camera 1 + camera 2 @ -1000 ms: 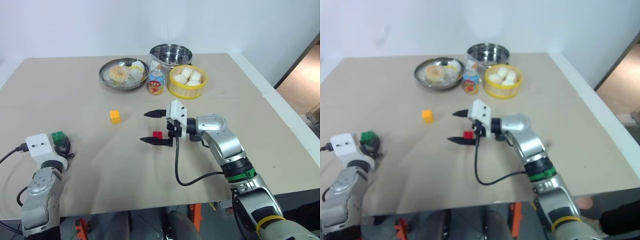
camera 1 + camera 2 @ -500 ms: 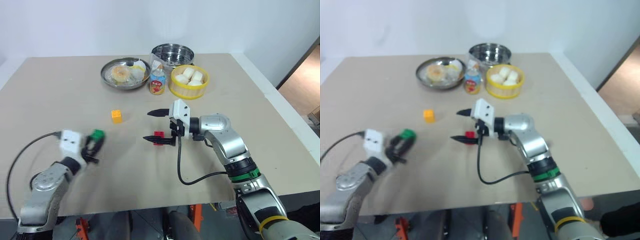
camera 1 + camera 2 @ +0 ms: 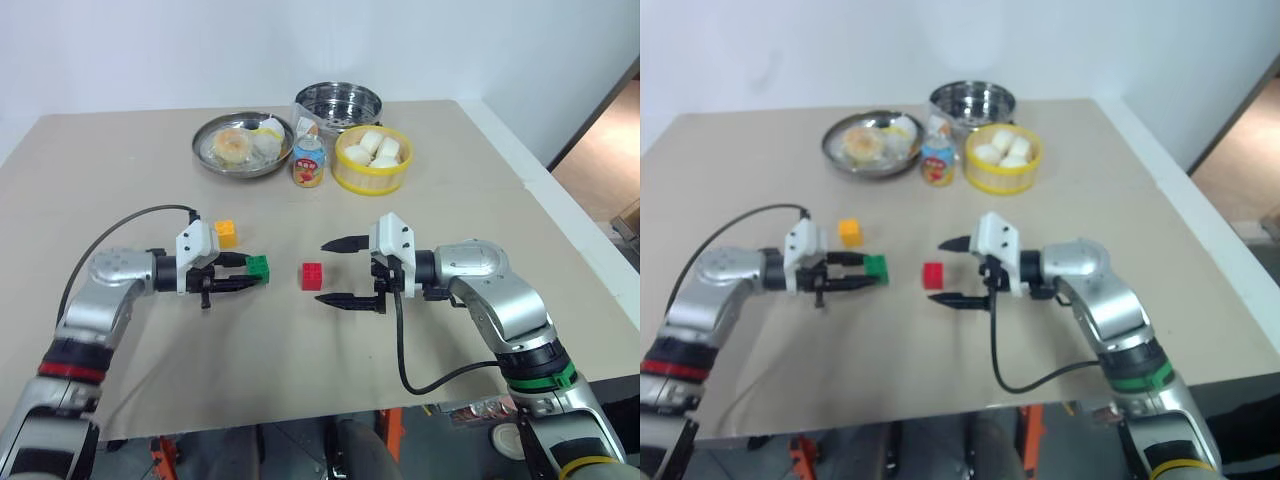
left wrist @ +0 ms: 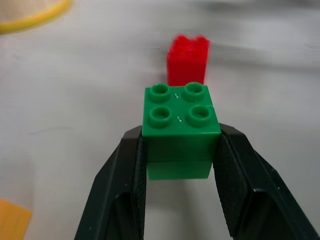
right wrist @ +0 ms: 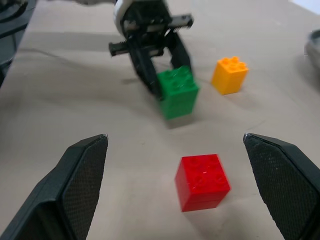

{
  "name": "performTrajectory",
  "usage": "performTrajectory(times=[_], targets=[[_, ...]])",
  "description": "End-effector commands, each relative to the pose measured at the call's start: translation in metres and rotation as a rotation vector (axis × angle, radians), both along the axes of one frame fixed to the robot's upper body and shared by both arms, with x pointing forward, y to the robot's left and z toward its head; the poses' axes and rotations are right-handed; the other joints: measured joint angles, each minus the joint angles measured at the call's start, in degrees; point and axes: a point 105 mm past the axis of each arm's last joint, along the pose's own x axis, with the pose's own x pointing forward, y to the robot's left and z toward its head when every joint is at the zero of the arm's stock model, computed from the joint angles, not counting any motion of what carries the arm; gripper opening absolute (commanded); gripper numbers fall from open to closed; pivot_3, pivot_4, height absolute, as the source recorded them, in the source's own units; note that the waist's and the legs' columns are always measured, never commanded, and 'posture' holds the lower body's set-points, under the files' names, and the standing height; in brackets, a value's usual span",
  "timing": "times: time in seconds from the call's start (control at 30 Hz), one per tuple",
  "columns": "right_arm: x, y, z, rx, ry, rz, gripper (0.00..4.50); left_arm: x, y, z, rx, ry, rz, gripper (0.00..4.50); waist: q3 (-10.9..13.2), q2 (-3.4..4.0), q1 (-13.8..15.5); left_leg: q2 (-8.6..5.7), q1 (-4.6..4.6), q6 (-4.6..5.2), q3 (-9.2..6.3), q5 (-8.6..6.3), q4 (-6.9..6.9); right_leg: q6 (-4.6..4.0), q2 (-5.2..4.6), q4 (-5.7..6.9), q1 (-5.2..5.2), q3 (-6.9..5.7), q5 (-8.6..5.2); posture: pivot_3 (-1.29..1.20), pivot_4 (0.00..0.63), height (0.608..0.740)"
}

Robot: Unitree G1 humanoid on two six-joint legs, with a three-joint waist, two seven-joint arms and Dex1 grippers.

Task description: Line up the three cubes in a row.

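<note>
- The left gripper (image 3: 252,274) had its jaws pinching the small green plastic building-block cube with a studded top (image 3: 259,267), one black finger (image 4: 122,190) pressed against each side of it.
- In the left wrist view the green cube sat upright between the jaws, its four studs facing up.
- The small red plastic studded cube (image 3: 312,276) rested on the tan bench (image 3: 440,180), near the green cube and on its right, with a gap between the two.
- The small yellow-orange plastic studded cube (image 3: 227,233) stood on the bench just beyond the left gripper, apart from the green cube.
- The right gripper (image 3: 336,271) had its jaws spread wide and holding nothing; it pointed toward the robot's left, facing the left gripper.
- The red cube lay just past the right gripper's fingertips (image 5: 82,172), clear of both, and in the right wrist view it showed between them.
- At the far side of the bench stood a round metal plate holding a bun (image 3: 207,156), a small printed can (image 3: 309,164), a round yellow basket of white buns (image 3: 373,181) and a shiny steel bowl (image 3: 338,101).
- A black cable (image 3: 412,360) hung in a loop below the right wrist.
</note>
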Motion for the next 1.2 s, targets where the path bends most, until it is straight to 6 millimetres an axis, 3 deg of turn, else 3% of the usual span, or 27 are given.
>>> performTrajectory(times=[0.03,0.63,1.1,1.2], targets=[[-0.004,0.001,0.017,0.061,-0.033,-0.002,4.50,0.005,-0.003,0.005,0.001,-0.039,-0.063,1.29,0.00,0.00,0.02,0.00,-0.01,0.01,0.00,0.00,0.00,0.02,0.00,0.00,0.00,0.00,-0.02,0.00,0.150,0.740],[0.001,0.006,0.014,0.058,-0.036,0.016,4.50,0.014,-0.015,-0.004,0.003,-0.126,-0.084,1.29,0.00,0.00,0.00,-0.01,-0.17,0.08,-0.01,0.02,0.41,0.18,0.00,0.02,0.02,0.06,0.24,0.00,0.150,0.740],[0.001,0.004,0.010,0.042,-0.040,0.005,4.50,0.019,-0.016,-0.013,0.048,-0.069,-0.090,1.29,0.00,0.00,0.00,-0.01,-0.14,0.14,-0.02,0.07,0.53,0.19,0.00,0.26,0.02,0.07,0.25,0.00,0.150,0.740],[0.001,0.003,0.010,0.042,-0.044,0.002,4.50,0.021,-0.015,-0.012,0.071,-0.102,-0.096,2.71,-0.01,-0.01,0.00,-0.01,-0.12,0.15,-0.02,0.07,0.56,0.18,0.01,0.32,0.02,0.07,0.25,0.00,0.150,0.740]])
